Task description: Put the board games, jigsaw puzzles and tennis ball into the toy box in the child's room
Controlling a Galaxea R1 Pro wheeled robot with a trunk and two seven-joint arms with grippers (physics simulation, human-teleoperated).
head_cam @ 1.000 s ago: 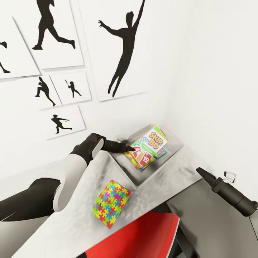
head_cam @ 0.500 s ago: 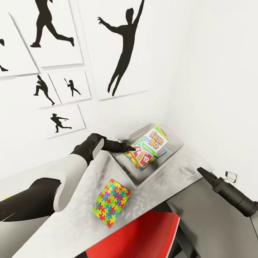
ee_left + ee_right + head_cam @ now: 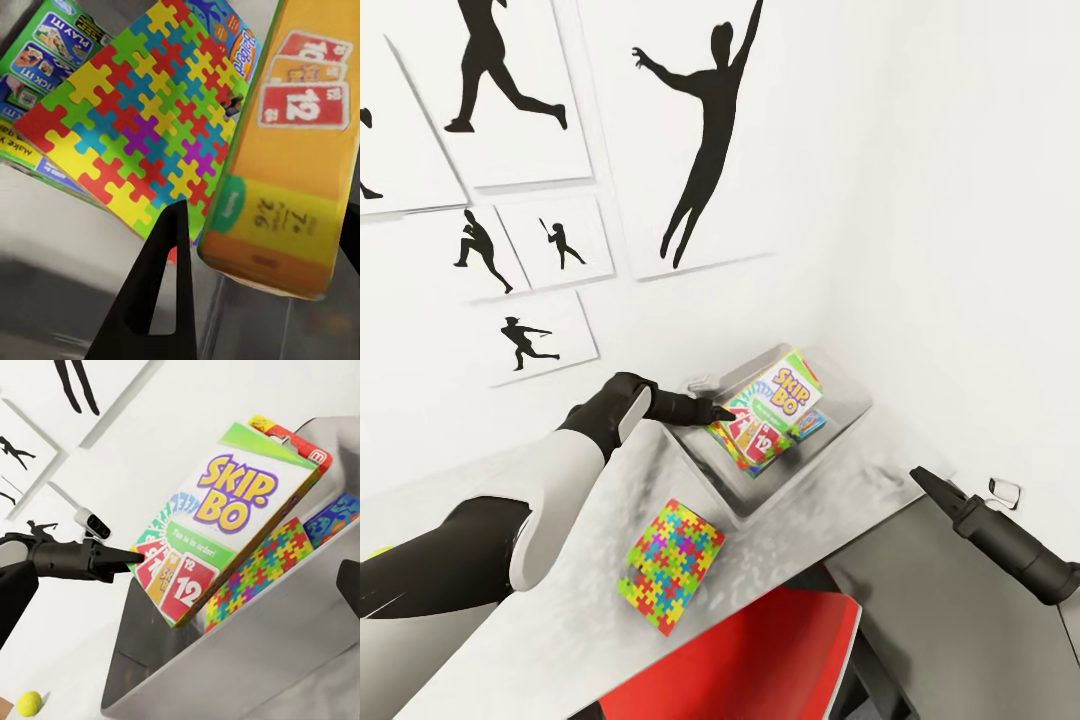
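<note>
So the toy box [image 3: 830, 440] is jammed right into the corner of the surface [image 3: 560, 620], with the white wall just behind it and barely any free room on that side. The SKIP-BO game [image 3: 775, 405] is tilted inside the box, one corner propped up toward the far rim, and the left tool [image 3: 728, 412] is right at its low corner. From the left wrist camera the two fingers [image 3: 161, 300] stand apart on either side of the game's orange edge, so it looks spread open, and I can't tell if it's actually touching the game. Under the SKIP-BO there's a jigsaw puzzle [image 3: 142, 120] lying flat in the box, plus a green board game [image 3: 45, 52] with "PLAY IT!" on it and a blue board game [image 3: 334, 521] poking out beside the puzzle. Readable stuff: "SKIP-BO" in purple and yellow, and red cards marked "12" and "10". The second jigsaw puzzle [image 3: 672, 565] sits out on the surface in front of the box, near the front edge, with open grey top all around it. A red chair [image 3: 760, 660] is tucked under that edge. The tennis ball [image 3: 30, 703] is further along the surface from the box, well apart. The right tool [image 3: 922, 480] hangs over the grey floor off the box's far end, and I can't tell whether it's open.
</note>
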